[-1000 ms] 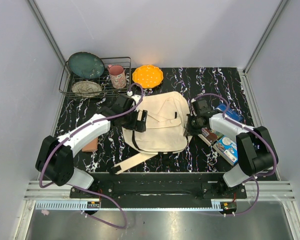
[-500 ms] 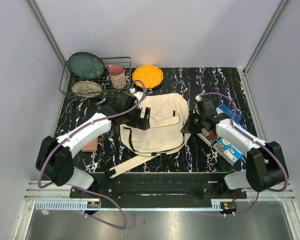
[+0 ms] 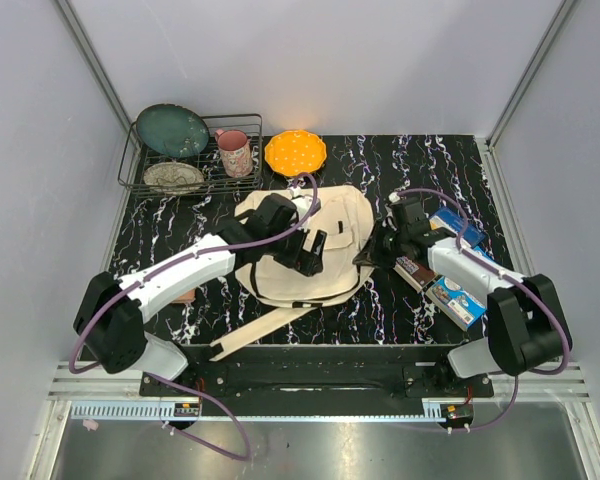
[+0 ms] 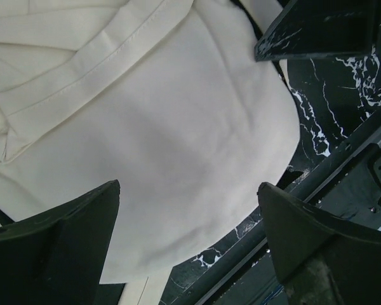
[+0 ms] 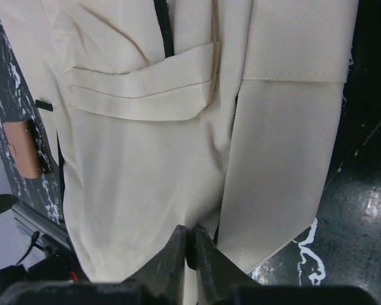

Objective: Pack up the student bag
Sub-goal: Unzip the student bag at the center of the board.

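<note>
Cream student bag [image 3: 348, 222], seemingly mid-opening: right hand [image 5: 189, 244] pinching its edge, left hand [image 4: 190, 248] agape (empty) above it. Next: grasp and lift.

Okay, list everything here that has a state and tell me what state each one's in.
student bag, lying flat, pocket flap down, strap trailing toward the near edge.
left gripper, fingers open above the student bag.
right gripper, fingers shut on the student bag's fabric.
pink mug, upright.
teal plate, propped on edge in the wire rack.
orange plate, flat on the table.
</note>
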`<state>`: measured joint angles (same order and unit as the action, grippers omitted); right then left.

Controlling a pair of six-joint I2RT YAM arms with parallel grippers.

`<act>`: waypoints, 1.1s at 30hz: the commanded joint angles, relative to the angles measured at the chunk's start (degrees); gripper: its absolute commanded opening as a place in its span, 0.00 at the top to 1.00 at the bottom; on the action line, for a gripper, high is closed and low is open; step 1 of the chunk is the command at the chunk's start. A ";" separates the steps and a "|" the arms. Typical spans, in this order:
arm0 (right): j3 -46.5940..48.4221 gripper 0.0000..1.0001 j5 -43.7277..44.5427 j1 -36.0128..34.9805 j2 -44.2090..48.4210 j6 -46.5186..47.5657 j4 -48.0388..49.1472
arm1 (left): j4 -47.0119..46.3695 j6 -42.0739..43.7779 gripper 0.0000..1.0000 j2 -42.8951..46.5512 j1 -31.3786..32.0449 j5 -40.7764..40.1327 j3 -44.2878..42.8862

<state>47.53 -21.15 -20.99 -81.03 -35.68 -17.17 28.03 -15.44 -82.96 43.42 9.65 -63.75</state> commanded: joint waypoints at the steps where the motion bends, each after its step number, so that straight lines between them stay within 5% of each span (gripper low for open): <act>1: 0.38 0.71 -1.54 -0.54 -0.88 -0.09 1.71 | -4.12 -0.46 0.06 -0.80 0.61 1.33 -2.88; 2: 0.11 0.48 -0.49 -0.45 -0.36 0.43 1.00 | -4.30 -0.81 0.06 -1.24 0.70 1.42 -2.96; 5: -0.07 0.29 5.13 -0.45 2.89 1.31 -1.37 | -5.00 -1.87 0.05 -2.64 1.49 1.86 -3.66; 7: 0.54 0.26 10.12 -0.45 5.35 0.97 -3.30 | -5.09 -2.40 0.06 -3.87 2.19 1.86 -4.28; 12: 4.76 0.23 22.45 1.21 4.67 0.35 -7.35 | -4.39 -3.19 0.06 -6.69 3.86 0.90 -7.62; 33: 15.58 0.35 8.05 5.70 -18.01 3.69 -2.17 | 3.78 -6.62 0.17 -25.49 10.55 0.10 -23.70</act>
<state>60.36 -10.76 -15.03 -97.54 -33.28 -22.02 30.76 -20.86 -106.41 54.02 9.69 -84.40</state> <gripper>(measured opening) 0.650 0.848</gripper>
